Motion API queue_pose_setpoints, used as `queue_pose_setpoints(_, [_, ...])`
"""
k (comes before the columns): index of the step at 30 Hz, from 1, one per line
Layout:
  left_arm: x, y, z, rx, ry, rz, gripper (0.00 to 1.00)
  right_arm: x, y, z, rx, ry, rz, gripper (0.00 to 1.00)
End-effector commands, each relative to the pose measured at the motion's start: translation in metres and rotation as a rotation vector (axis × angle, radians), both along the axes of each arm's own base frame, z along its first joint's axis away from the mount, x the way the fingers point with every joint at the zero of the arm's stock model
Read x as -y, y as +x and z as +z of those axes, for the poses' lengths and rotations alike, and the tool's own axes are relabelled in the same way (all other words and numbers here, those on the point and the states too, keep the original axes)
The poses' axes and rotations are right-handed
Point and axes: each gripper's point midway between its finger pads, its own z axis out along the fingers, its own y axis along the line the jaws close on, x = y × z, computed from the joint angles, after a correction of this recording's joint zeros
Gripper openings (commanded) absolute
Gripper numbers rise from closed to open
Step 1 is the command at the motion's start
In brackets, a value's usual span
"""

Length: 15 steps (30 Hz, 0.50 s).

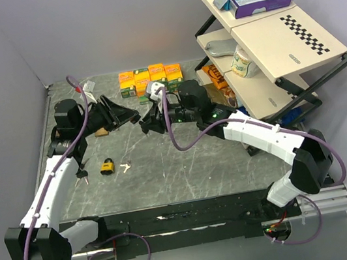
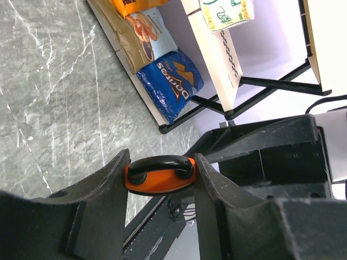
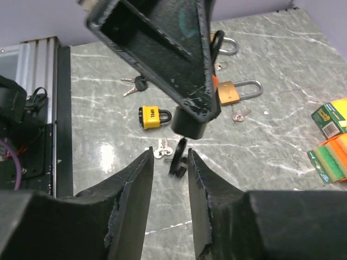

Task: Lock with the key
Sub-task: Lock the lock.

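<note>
Clamping orange padlock (image 2: 160, 182) in left jaws, black key (image 3: 178, 160) between right jaws

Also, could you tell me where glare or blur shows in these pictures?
Right wrist view: a bright glare patch on the table near the yellow padlock. Left wrist view: the orange padlock is sharp, no glare. Top view: evenly lit.

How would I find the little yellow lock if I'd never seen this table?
Start at the grey marbled table, near its left side beside the white left arm. The small yellow padlock lies flat there between a black-headed key and a silver key. Unlike the brass padlock, it is bright yellow with a black shackle.
</note>
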Motion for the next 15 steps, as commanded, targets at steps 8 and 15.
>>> queue_pose_setpoints(8, [0.001, -0.002, 0.039, 0.119, -0.033, -0.004, 0.01, -0.010, 0.011, 0.010, 0.035, 0.005, -0.009, 0.22])
queue_pose_setpoints(15, [-0.004, 0.008, 0.039, 0.112, -0.015, 0.052, 0.01, -0.007, 0.008, 0.008, 0.020, 0.007, -0.015, 0.00])
